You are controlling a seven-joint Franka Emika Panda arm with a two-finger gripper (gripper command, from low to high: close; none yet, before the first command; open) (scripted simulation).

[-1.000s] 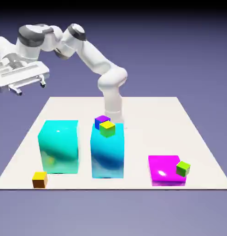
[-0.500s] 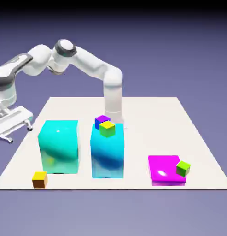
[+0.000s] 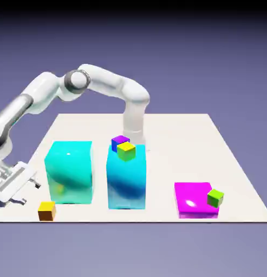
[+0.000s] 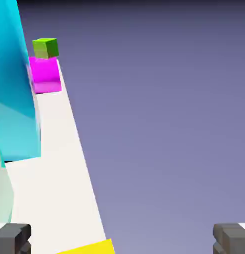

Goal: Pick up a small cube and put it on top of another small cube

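The small cube (image 3: pixel 46 210), yellow on top with orange-brown sides, lies at the table's near corner on the exterior view's left. My gripper (image 3: pixel 25 193) hangs just left of it and a little higher, apart from it, with the jaws open and nothing between them. In the hand view both grey fingertips (image 4: pixel 12 238) show far apart at the bottom edge, and a yellow strip of the small cube (image 4: pixel 89 247) peeks in between them, left of the middle.
Two tall cyan blocks (image 3: pixel 69 172) (image 3: pixel 126 176) stand right of the small cube; the second carries a purple cube (image 3: pixel 119 142) and a lime-green and yellow cube (image 3: pixel 125 151). A magenta block (image 3: pixel 196 199) with a green cube (image 3: pixel 215 197) lies further right.
The arm has swung down from high above the table's left side to low beside the small cube. The jaws have stayed open and no cube has moved.
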